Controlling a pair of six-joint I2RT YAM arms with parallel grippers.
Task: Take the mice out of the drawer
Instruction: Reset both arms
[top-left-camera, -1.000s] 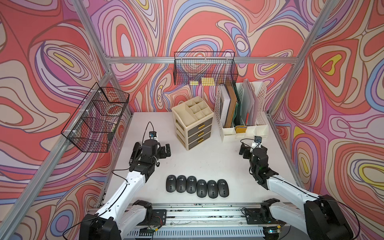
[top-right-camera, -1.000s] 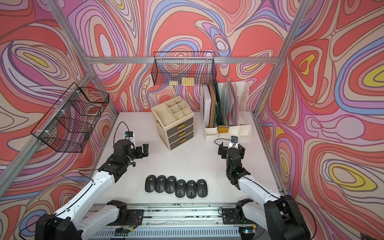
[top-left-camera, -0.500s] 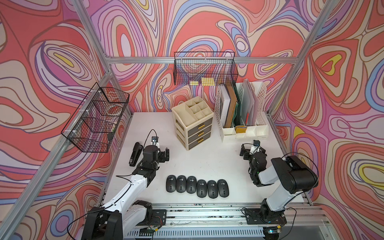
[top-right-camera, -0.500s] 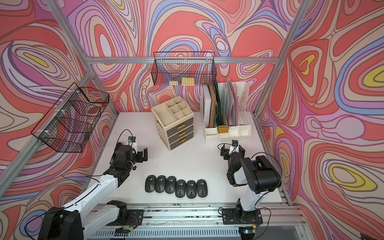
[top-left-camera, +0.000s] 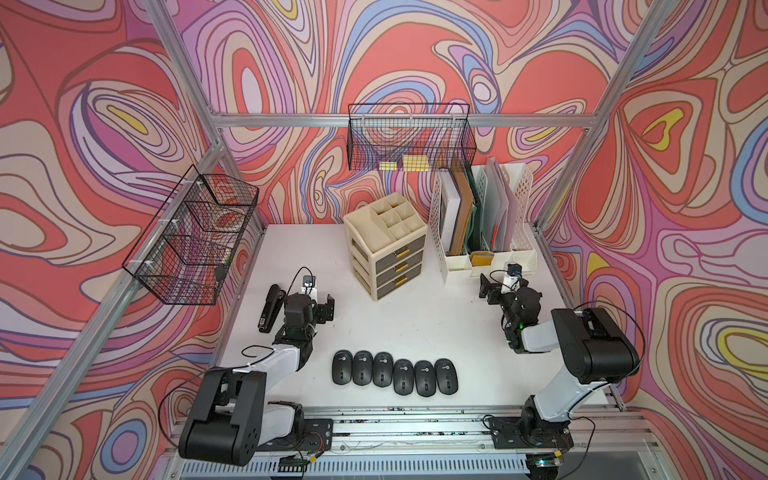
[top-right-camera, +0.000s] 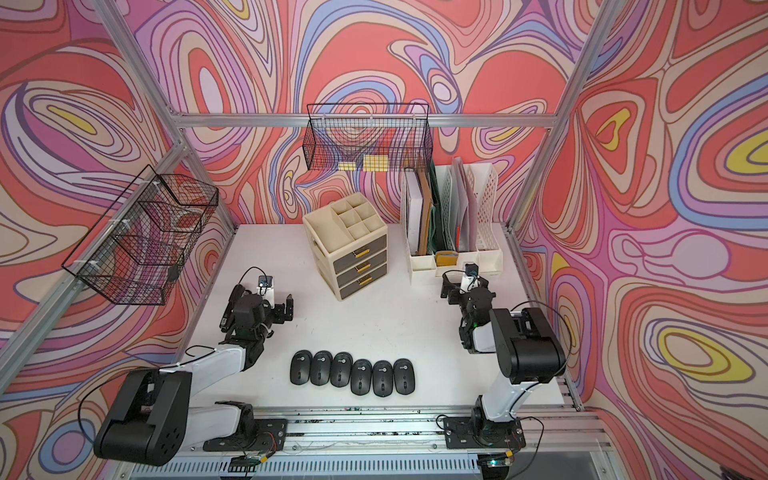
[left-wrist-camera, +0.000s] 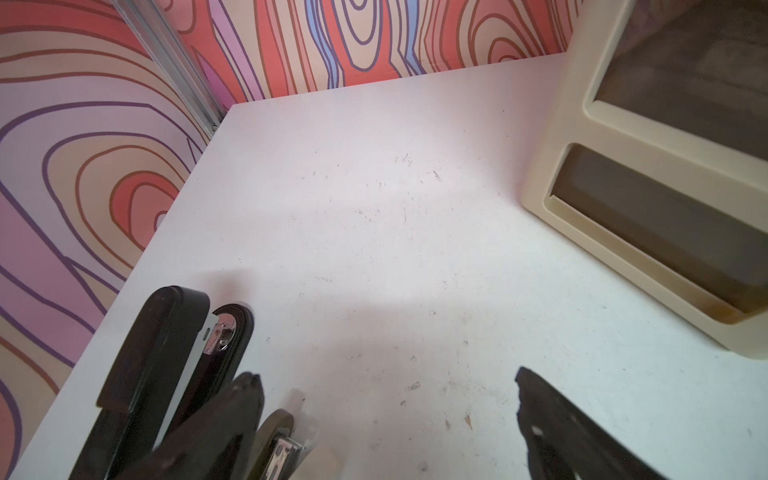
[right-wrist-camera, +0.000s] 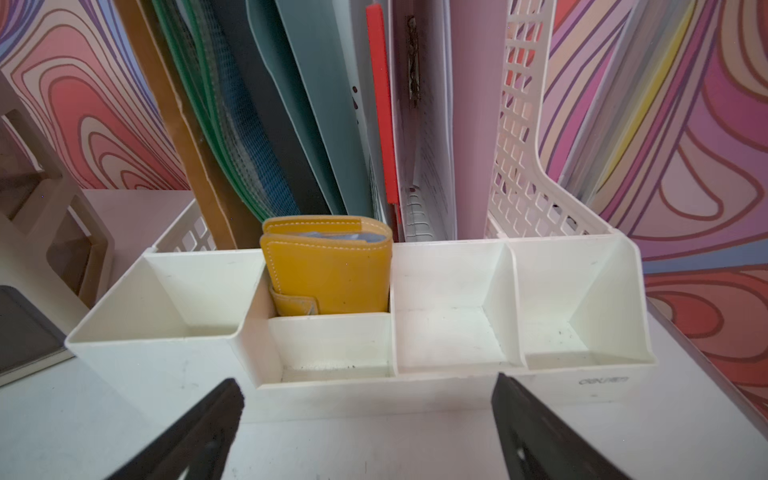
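Mice (top-left-camera: 395, 371): six black ovals, white logos, in a row.

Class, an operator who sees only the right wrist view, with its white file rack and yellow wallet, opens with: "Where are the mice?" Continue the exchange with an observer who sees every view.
Observer: Six mice lie side by side in a row on the table, near its front edge, in both top views.
Operator: Is the lowest drawer open?
Observer: No. The drawer sits pushed in, flush with the two above it in the cream organiser.
Operator: And the left gripper?
Observer: The left gripper is open and holds nothing, close to the black stapler.
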